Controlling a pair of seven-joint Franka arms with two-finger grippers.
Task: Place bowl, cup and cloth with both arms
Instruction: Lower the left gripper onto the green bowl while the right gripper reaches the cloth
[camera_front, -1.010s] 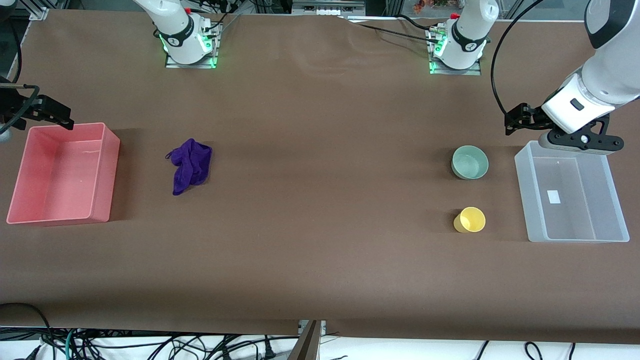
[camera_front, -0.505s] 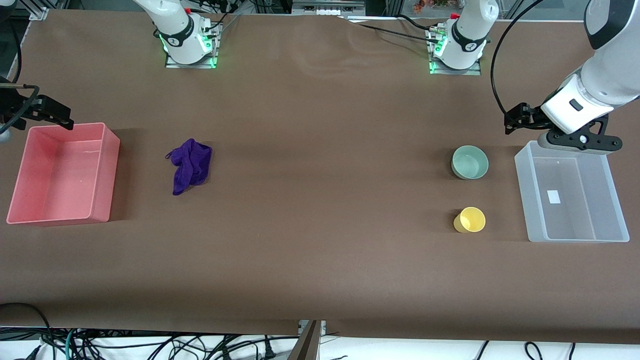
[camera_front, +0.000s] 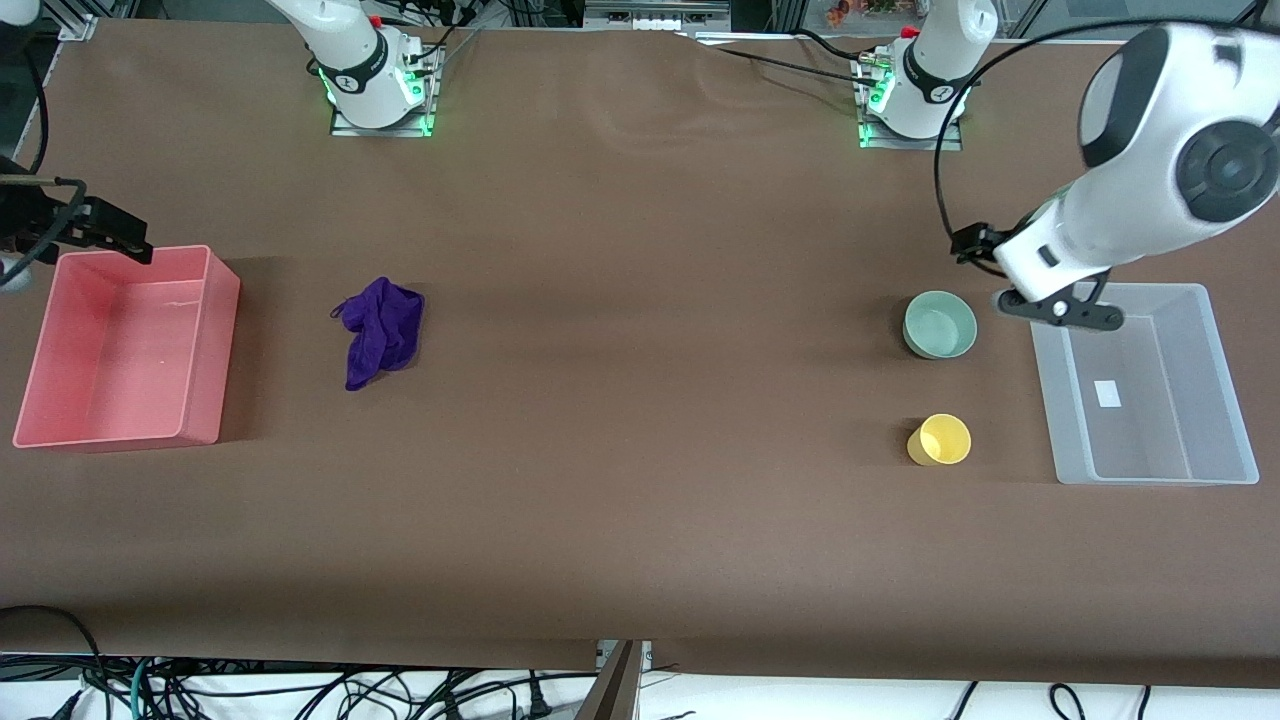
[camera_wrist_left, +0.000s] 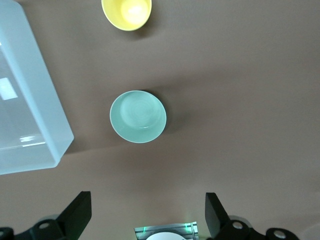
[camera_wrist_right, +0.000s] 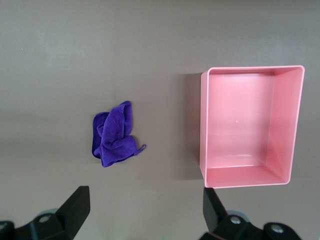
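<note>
Left gripper (camera_wrist_left: 145, 212): fingers spread, has swung from the clear plastic bin (camera_front: 1225, 350) toward the mint-green round bowl (camera_front: 940, 324).
Right gripper (camera_wrist_right: 142, 207): spread, mostly cut off in the front view.

Left end effector (camera_wrist_left: 145, 220) swung off the clear bin (camera_front: 1140, 385) corner toward the bowl (camera_front: 940, 324). It now hangs at the bowl's 2 o'clock. Right end effector (camera_wrist_right: 145, 216) barely shifted.

The yellow cup (camera_wrist_left: 126, 13) is cut by the frame edge.
</note>
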